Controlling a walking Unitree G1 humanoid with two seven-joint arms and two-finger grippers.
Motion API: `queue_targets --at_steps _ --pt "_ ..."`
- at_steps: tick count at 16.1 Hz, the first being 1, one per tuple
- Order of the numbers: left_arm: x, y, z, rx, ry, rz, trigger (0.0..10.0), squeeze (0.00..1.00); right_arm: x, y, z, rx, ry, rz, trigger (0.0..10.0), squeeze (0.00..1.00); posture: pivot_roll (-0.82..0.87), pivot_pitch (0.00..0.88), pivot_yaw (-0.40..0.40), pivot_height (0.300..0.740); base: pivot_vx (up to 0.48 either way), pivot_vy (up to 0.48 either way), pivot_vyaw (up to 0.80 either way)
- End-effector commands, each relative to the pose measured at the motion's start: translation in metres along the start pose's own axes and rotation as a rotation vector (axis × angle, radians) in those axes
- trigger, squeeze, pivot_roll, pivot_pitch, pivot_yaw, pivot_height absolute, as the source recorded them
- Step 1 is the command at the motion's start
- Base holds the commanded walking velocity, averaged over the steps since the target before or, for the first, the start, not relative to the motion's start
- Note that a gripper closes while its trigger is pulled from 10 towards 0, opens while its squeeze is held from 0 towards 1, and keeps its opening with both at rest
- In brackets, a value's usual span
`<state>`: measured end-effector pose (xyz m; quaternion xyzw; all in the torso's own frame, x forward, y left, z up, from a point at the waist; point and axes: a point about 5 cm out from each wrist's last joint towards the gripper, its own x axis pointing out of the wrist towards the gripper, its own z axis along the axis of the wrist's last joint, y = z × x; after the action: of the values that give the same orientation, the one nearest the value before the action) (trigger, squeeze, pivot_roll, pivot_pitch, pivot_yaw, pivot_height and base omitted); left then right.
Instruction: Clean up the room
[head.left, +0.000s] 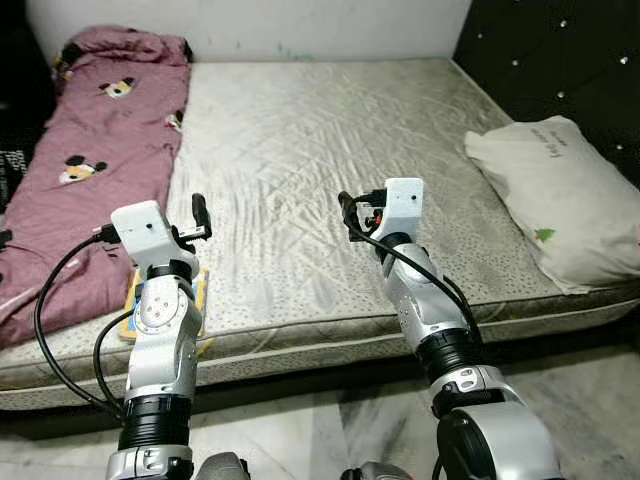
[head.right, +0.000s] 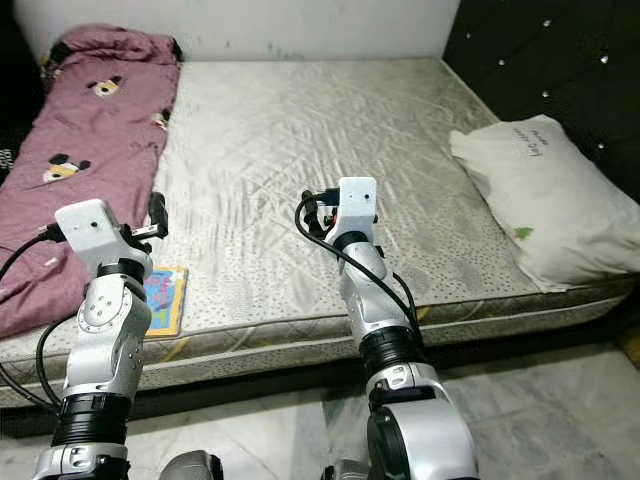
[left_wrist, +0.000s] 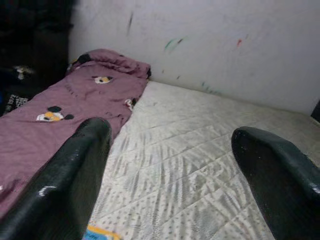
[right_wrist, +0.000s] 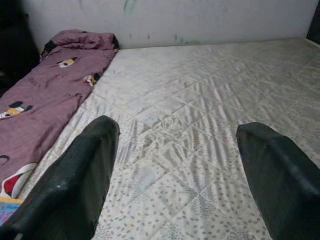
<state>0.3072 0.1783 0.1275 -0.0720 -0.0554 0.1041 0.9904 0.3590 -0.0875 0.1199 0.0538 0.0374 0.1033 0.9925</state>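
Two spread grippers (left_wrist: 170, 165) (right_wrist: 177, 170), mattress (head.left: 300, 160), book (head.right: 165, 295)

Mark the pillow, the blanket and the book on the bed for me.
pillow (head.left: 555, 195): left eye view, middle of its top face.
blanket (head.left: 95, 170): left eye view, middle of the pink spread.
book (head.right: 165, 298): right eye view, middle of its cover.

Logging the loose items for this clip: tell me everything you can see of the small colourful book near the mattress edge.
The book is thin and flat, with a yellow border and a blue, busy picture cover whose details are too small to read. It lies face up on the bare quilted mattress, close to the front edge, beside the mauve cartoon-print blanket. The left gripper hovers above it, fingers open, not touching it. In the left eye view the left arm hides most of it.
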Motion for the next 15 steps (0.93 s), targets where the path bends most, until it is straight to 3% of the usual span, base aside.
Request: queue_targets --at_steps 1,2,3,4,5,10,15 --pt "-0.0005 0.0001 0.0034 -0.003 -0.015 0.002 0.0 0.00 0.0014 -0.0009 0.0033 -0.006 -0.008 -0.002 10.0 0.00 -0.01 0.000 -0.044 0.740 0.000 0.000 0.00" --pt "-0.0005 0.0003 0.0030 -0.004 -0.012 0.005 0.0 0.00 0.0014 -0.0010 0.0032 -0.005 -0.008 -0.003 10.0 0.00 -0.01 0.000 -0.044 0.740 0.000 0.000 0.00" --pt "-0.0002 0.0004 0.0027 -0.003 -0.007 0.005 2.7 0.00 0.0014 -0.0010 0.0034 -0.005 -0.008 -0.003 10.0 0.00 -0.01 0.000 -0.044 0.740 0.000 0.000 0.00" --pt "0.0002 0.0005 0.0025 -0.002 -0.004 0.006 4.1 0.00 0.0016 -0.0011 0.0035 -0.005 -0.008 -0.004 10.0 0.00 -0.01 0.000 -0.043 0.740 0.000 0.000 0.00" --pt "0.0009 0.0004 0.0021 0.006 0.001 0.002 10.0 0.00 0.0017 -0.0011 0.0036 -0.004 -0.009 -0.005 10.0 0.00 -0.01 0.000 -0.043 0.740 0.000 0.000 0.00" --pt "0.0017 0.0007 0.0017 -0.015 0.007 -0.001 10.0 0.00 0.0018 -0.0016 0.0037 -0.004 -0.008 -0.008 10.0 0.00 -0.01 0.000 -0.043 0.740 0.000 0.000 0.00" --pt "0.0014 0.0003 0.0026 -0.005 -0.001 -0.006 10.0 0.00 0.0018 -0.0023 0.0036 -0.006 -0.005 -0.010 10.0 0.00 -0.02 0.000 -0.044 0.740 0.000 0.480 0.00"
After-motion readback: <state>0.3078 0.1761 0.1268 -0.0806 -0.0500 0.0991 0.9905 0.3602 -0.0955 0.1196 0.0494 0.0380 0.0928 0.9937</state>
